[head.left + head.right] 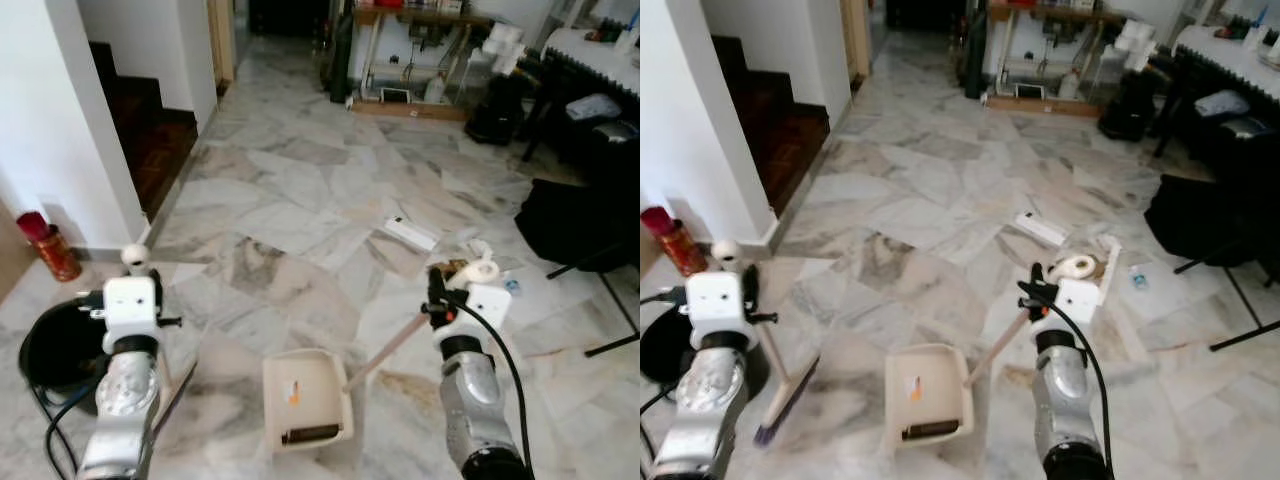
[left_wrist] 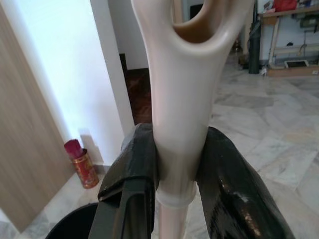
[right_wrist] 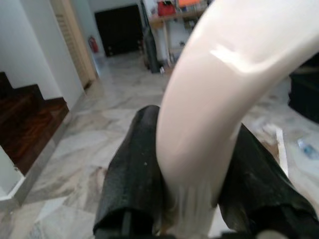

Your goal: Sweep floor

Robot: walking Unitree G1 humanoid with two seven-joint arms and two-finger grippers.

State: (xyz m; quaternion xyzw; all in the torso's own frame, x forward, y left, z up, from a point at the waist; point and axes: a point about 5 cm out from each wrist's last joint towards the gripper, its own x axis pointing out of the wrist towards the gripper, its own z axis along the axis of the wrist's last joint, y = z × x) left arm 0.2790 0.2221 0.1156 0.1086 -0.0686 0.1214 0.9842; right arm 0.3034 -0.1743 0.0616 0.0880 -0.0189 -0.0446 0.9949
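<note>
A cream dustpan [image 1: 305, 400] lies on the marble floor between my arms, with an orange scrap and a dark bit inside. Its long pale handle [image 1: 385, 350] slants up to my right gripper [image 1: 437, 300], which is shut on it just below the looped end [image 1: 482, 270]. The right wrist view shows the black fingers [image 3: 132, 169] clamped on that white handle [image 3: 199, 124]. My left gripper [image 2: 179, 164] is shut on the cream broom handle [image 2: 182, 99] under its looped top [image 1: 135, 256]. The broom's purple bristles [image 1: 780, 405] rest on the floor left of the dustpan.
A black bin [image 1: 50, 350] and a red canister [image 1: 52, 250] stand at my left by the white wall. Dark wooden stairs [image 1: 150, 130] rise behind. A flat white box [image 1: 412, 233] and small litter [image 1: 510, 286] lie ahead. A black bag [image 1: 575, 225] and stand legs crowd the right.
</note>
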